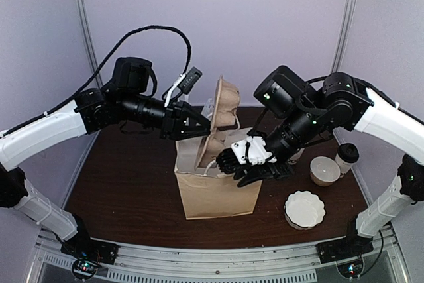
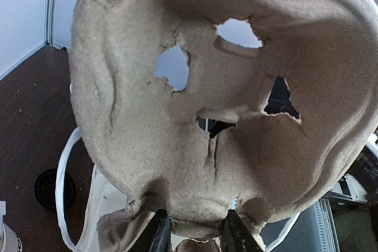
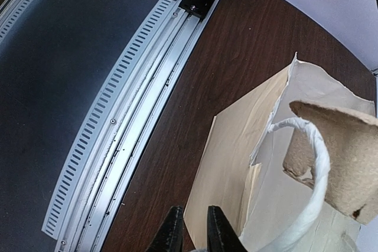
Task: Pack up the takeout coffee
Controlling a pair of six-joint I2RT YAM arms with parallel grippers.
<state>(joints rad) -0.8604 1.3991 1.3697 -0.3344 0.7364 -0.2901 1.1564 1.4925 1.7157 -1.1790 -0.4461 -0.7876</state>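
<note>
- Clamped the pulp cup carrier [image 1: 225,107] with the left gripper [image 2: 195,222], its fingers [image 2: 156,237] pressed against both faces of the moulded rim.
- Held that carrier on end, wells facing sideways, with the lower part down inside the mouth of the paper bag [image 1: 215,197] and the upper part standing clear above it.
- Saw several ragged holes torn through the carrier's wells in the left wrist view.
- Found the bag upright near the middle of the brown table [image 1: 126,183], mouth open, a white handle [image 3: 316,163] arching over its rim.
- Had the right gripper [image 3: 193,212] at the bag's right rim, fingers [image 3: 171,234] drawn to a narrow gap with the white handle running in between, pinching it.
- Found the takeout coffee [image 1: 346,156] upright on the table at the far right, black lid on, outside the bag and well apart from both grippers.
- Noted an open white cup [image 1: 324,170] just beside the coffee on its left.
- Noted a white fluted bowl [image 1: 305,210] nearer the front edge, apart from the bag.
</note>
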